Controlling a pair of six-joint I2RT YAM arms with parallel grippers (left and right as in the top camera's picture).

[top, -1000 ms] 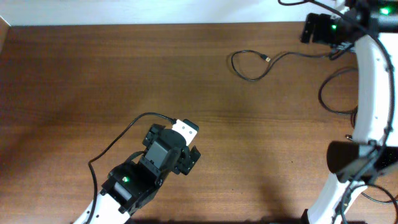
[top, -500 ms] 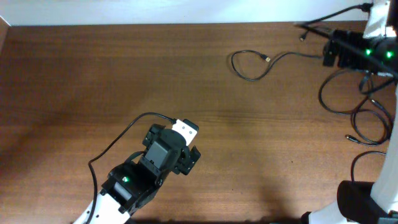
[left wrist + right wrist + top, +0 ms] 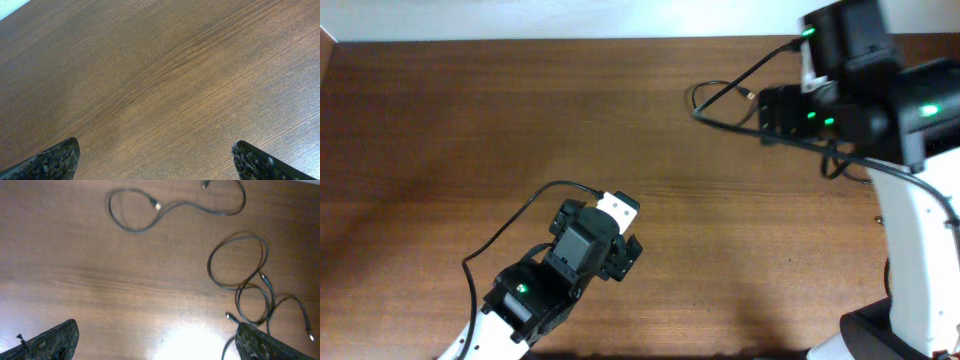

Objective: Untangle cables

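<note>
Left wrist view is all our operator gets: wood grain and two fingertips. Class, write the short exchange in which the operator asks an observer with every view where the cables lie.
Operator: Around the left gripper I see only bare table. Where are the cables?
Observer: The right wrist view shows one looped cable lying alone on the wood.
Operator: Just that one?
Observer: No. To its right in that view lies a cluster of overlapping loops with small plug ends.
Operator: Is the other arm holding any of them?
Observer: No; the right gripper hangs open above the wood, with nothing in it.
</note>
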